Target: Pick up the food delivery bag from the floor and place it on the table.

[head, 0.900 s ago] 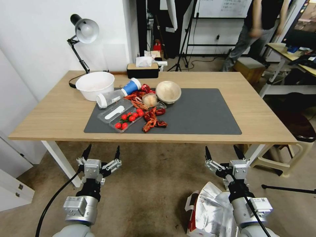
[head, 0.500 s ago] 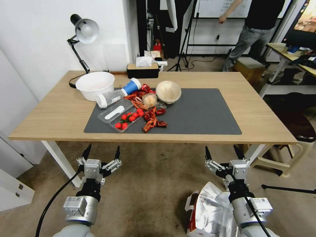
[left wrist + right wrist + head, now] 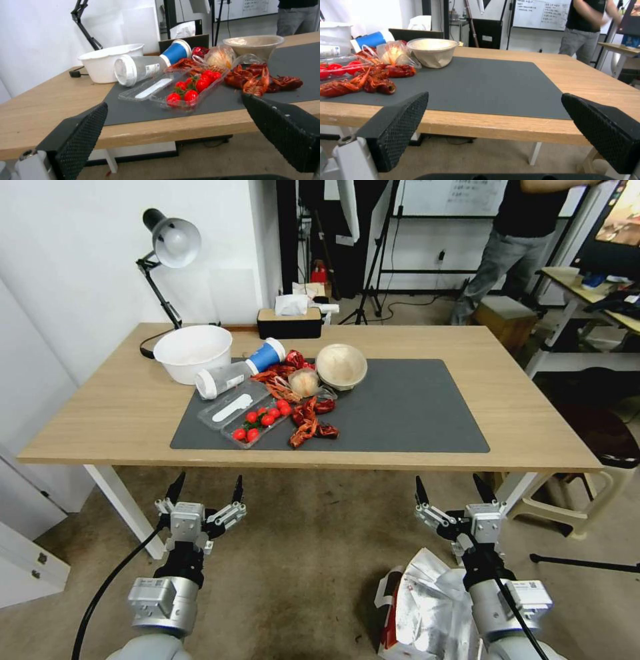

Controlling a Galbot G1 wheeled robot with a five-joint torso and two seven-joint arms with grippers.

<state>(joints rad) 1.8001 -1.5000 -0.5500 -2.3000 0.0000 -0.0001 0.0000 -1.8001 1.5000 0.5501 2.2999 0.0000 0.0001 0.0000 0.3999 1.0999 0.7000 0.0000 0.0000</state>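
The food delivery bag (image 3: 423,607) stands on the floor (image 3: 300,573) at the bottom right of the head view, its crinkly silver lining and a red side panel showing, partly hidden behind my right arm. Just above and beyond the bag my right gripper (image 3: 452,488) hangs open and empty, short of the table's front edge. My left gripper (image 3: 205,488) is open and empty too, over bare carpet to the left. The table (image 3: 120,407) has a light-wood top with a dark grey mat (image 3: 407,407) whose right half is bare (image 3: 486,82).
On the mat's left half lie a tray of tomatoes (image 3: 257,420), crayfish (image 3: 308,423), a tipped cup (image 3: 230,375) and a paper bowl (image 3: 341,365). A white bowl (image 3: 192,352), lamp (image 3: 167,247) and tissue box (image 3: 290,321) stand behind. A stool (image 3: 573,500) is at the right.
Neither arm nor the bag has moved. Only the person in the room behind has shifted.
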